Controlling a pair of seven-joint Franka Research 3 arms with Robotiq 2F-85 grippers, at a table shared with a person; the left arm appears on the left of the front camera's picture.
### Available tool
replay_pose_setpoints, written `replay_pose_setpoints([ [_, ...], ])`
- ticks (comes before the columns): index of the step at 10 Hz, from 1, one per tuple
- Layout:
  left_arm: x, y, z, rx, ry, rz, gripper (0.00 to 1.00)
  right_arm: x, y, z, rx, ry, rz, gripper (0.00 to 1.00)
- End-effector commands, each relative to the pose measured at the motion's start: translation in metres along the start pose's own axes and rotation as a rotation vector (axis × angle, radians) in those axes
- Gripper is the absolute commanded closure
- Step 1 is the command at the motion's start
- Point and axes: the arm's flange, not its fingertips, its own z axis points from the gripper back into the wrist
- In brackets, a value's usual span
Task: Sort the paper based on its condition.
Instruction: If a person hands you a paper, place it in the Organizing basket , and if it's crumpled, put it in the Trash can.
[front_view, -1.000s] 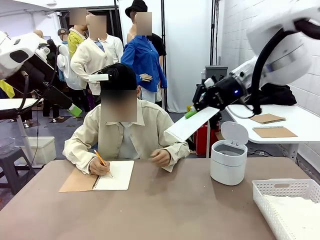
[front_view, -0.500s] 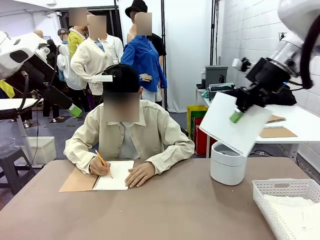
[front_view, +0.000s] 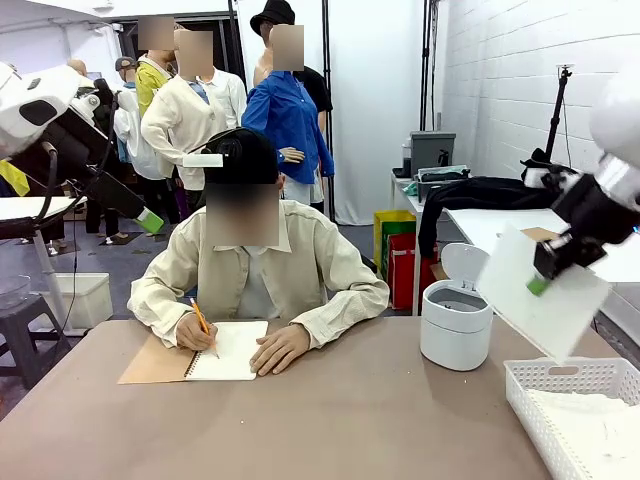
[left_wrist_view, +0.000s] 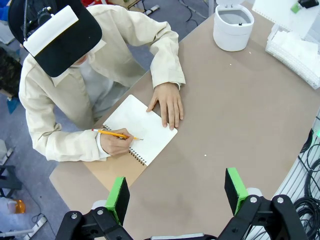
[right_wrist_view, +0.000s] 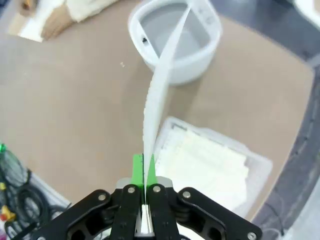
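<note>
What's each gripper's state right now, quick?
Left gripper: open, holding nothing.
Right gripper: jaws closed on a sheet of paper.

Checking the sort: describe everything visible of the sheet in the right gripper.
The sheet is thin plain white paper, looking flat, with only a slight curve seen edge-on from the wrist. One edge looks finely notched. The right gripper is shut on it. It hangs tilted in the air, over the white lattice tray and beside the open white bin, touching neither.
</note>
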Motion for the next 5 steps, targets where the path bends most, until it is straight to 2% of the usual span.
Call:
replay_pose_setpoints([
  [1,-0.001,0.001,0.0,-0.006,-0.003,0.005,0.0,-0.036,0.012,-0.003,-0.025,0.009,-0.104,1.0],
  [3,-0.001,0.001,0.0,-0.006,-0.003,0.005,0.0,-0.054,0.014,-0.002,-0.01,-0.013,-0.229,1.0],
  [4,-0.001,0.001,0.0,-0.006,-0.003,0.005,0.0,-0.036,0.002,-0.01,-0.012,0.016,-0.097,1.0],
  [5,-0.001,0.001,0.0,-0.006,-0.003,0.005,0.0,-0.036,0.002,-0.01,-0.012,0.016,-0.097,1.0],
])
